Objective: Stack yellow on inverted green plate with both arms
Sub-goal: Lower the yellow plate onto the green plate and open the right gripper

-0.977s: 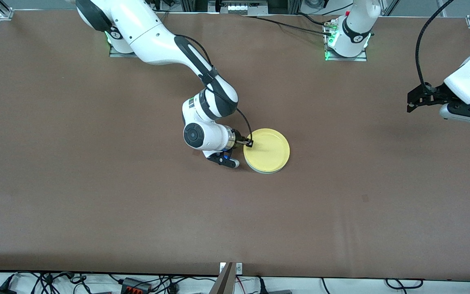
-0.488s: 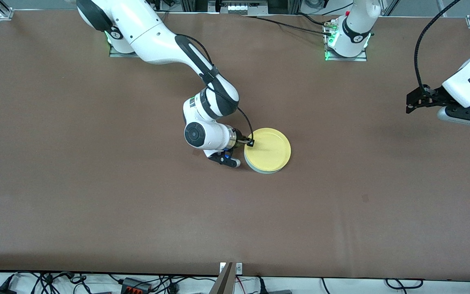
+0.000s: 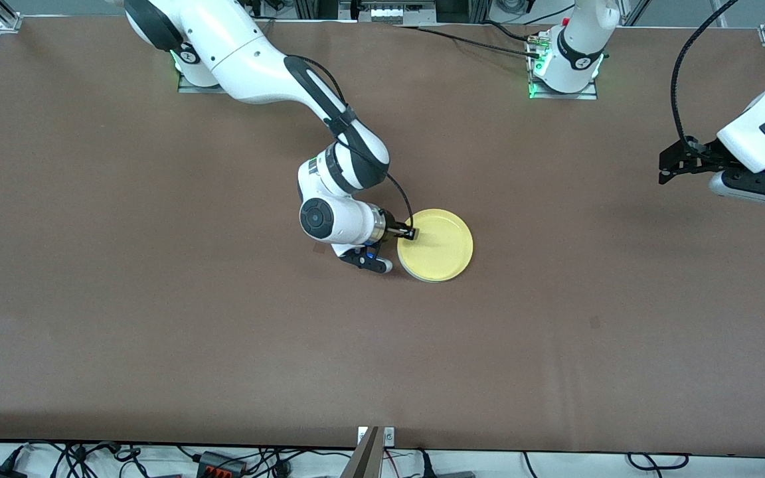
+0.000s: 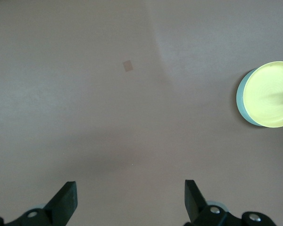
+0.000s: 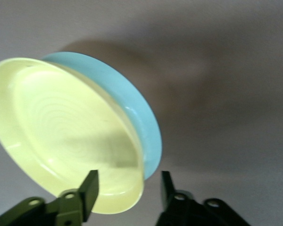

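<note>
Brown table (image 3: 157,299) carries the yellow (image 3: 437,252) on the green plate (image 5: 132,113), mid-table. Right pincer (image 3: 401,234) straddles their rim, released, one finger inside the yellow. Stacking looks finished; next it must back off without dragging. Left pincer (image 4: 129,202) waits released, well apart.

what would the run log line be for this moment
yellow plate on green plate | right pincer open astride both rims | left pincer open, waiting over left arm's table end
</note>
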`<state>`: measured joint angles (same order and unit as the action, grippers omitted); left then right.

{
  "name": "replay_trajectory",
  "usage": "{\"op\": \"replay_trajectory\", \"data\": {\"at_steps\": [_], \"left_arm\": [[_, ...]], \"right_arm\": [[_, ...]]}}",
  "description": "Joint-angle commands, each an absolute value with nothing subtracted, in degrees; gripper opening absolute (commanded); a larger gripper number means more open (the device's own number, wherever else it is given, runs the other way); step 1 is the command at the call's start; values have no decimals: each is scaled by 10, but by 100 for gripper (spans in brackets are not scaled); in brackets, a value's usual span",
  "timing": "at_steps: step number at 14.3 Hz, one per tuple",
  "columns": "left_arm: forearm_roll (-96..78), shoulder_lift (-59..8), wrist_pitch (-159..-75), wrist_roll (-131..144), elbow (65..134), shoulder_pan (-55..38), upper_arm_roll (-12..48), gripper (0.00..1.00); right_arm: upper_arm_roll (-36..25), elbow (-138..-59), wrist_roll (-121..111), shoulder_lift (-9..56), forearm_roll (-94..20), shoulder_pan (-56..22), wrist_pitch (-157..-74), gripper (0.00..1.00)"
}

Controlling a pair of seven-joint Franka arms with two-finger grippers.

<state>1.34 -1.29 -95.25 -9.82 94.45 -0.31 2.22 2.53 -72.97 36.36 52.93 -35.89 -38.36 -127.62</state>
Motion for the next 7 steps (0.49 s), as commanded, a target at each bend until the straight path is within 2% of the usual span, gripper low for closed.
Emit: {"op": "replay_trajectory", "data": {"at_steps": [1, 4, 7], "left_arm": [[19, -25, -941, -106, 923, -4, 21, 100], [19, -26, -941, -105, 922, -5, 21, 100], [18, -26, -941, -104, 922, -6, 21, 100]], "right_arm": [[14, -713, 374, 508, -354, -386, -1263, 100], [12, -712, 367, 469, -294, -359, -1200, 100], [15, -714, 363, 398, -167, -328, -1108, 100]]}}
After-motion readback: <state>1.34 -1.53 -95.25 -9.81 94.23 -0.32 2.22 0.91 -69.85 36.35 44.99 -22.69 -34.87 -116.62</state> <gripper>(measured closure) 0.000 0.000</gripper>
